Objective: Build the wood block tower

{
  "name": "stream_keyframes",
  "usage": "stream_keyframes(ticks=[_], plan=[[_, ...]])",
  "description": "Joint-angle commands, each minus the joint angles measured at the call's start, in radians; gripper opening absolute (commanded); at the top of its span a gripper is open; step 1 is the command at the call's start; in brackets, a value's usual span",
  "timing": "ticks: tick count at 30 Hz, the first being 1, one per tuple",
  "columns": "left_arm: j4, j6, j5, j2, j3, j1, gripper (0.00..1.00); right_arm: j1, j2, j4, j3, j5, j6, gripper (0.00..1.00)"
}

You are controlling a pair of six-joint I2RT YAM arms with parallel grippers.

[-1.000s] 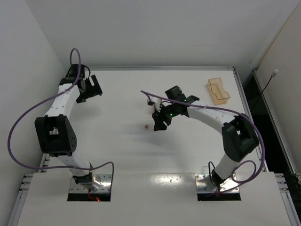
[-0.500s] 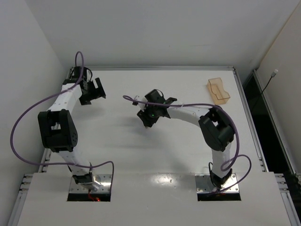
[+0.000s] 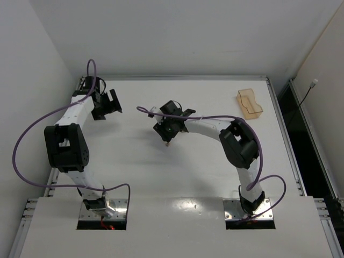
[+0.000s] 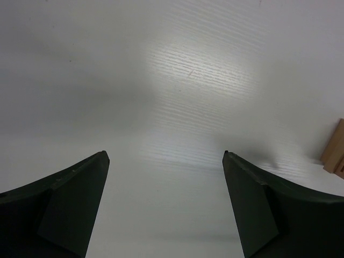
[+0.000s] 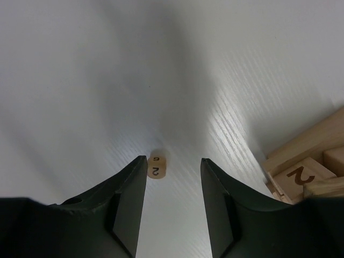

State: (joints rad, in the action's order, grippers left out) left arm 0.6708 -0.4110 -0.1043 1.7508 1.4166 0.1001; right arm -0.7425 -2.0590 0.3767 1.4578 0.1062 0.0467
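**Top view:** left arm (image 3: 70,123) runs up the left side of the frame. Left end effector (image 3: 112,102) is at upper left over the tabletop (image 3: 134,177), prongs spread, nothing btwn them. Right arm (image 3: 215,126) stretches from lower right to frame centre. Right end effector (image 3: 166,135) points down at centre, w/ a tiny speck, the small cube (image 3: 168,143), just below it in the frame. Its grip can't be read from this angle. Translucent tan tray (image 3: 250,104) sits at upper right, well apart from both arms.

**Left wrist view:** dark fingers (image 4: 64,215) fill the two lower corners, wide apart, so released. Only bare tabletop lies btwn them. At the mid-right edge is a light-tan wood corner (image 4: 336,153), cut off by the frame; can't tell which piece it is.

**Right wrist view:** two fingers at lower left & lower centre stand apart w/ a clear gap, so released, grasping nothing. The small cube rests on the tabletop just past the tip of the frame-left finger. Its two visible faces show a "2" & a smaller "6", one on each. Wood blocks (image 5: 309,161) are bunched in the lower right corner, touching each other. A long bar lies angled along the bunch's upper edge & a flat piece below it is marked "2". The frame crops them, so can't tell if they're neatly stacked.
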Motion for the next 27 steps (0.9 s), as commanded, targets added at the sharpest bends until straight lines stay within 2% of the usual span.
stream_keyframes(ticks=[1, 27], plan=[[-0.019, -0.002, -0.014, 0.016, 0.041, 0.013, 0.85, -0.008, -0.010, 0.016, 0.039, -0.029, -0.028, 0.41], [-0.028, -0.011, -0.052, 0.016, 0.022, 0.013, 0.85, -0.047, -0.038, 0.068, -0.001, -0.054, 0.001, 0.41]])
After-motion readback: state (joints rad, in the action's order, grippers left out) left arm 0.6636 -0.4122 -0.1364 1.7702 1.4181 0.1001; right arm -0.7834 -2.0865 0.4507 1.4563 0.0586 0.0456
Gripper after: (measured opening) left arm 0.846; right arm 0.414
